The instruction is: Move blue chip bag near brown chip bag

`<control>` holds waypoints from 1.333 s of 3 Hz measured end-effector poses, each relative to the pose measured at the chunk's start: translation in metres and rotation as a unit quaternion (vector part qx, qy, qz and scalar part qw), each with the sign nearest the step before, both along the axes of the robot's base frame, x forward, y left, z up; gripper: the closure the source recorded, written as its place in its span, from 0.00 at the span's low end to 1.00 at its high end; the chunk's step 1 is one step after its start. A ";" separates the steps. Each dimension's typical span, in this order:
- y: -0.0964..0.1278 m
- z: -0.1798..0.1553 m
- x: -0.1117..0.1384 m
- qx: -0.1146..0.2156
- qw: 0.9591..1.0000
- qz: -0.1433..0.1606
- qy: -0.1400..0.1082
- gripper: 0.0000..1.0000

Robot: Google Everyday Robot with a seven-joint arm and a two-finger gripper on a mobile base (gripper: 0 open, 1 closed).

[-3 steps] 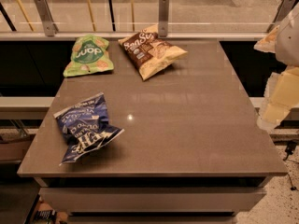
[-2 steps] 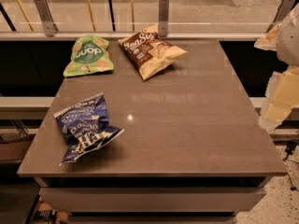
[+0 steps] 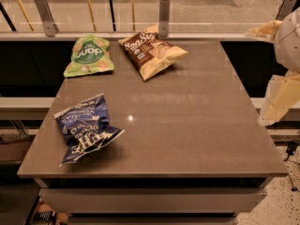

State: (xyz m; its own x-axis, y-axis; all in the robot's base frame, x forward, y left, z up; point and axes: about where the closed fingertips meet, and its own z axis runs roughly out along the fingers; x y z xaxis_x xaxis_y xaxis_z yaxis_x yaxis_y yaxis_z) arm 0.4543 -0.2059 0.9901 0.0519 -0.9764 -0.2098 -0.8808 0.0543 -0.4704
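The blue chip bag (image 3: 85,128), crumpled dark blue foil with white lettering, lies on the front left part of the brown table (image 3: 187,121). The brown chip bag (image 3: 152,52), dark brown on top and cream-yellow below, lies at the table's far edge, near the middle. My gripper (image 3: 281,95) shows as cream-coloured parts at the right edge of the view, past the table's right side. It is far from both bags and holds nothing that I can see.
A light green chip bag (image 3: 89,55) lies at the far left of the table, beside the brown bag. A glass railing with metal posts (image 3: 163,11) runs behind the table. Drawers lie below the table's front edge, and floor below its right edge.
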 end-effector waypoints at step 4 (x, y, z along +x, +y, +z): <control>0.072 0.014 0.008 0.011 0.968 0.232 -0.095 0.00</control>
State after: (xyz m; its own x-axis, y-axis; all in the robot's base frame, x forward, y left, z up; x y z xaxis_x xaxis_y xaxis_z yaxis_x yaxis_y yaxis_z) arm 0.4620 -0.1336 1.0039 0.5229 -0.8344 -0.1742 -0.7105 -0.3138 -0.6299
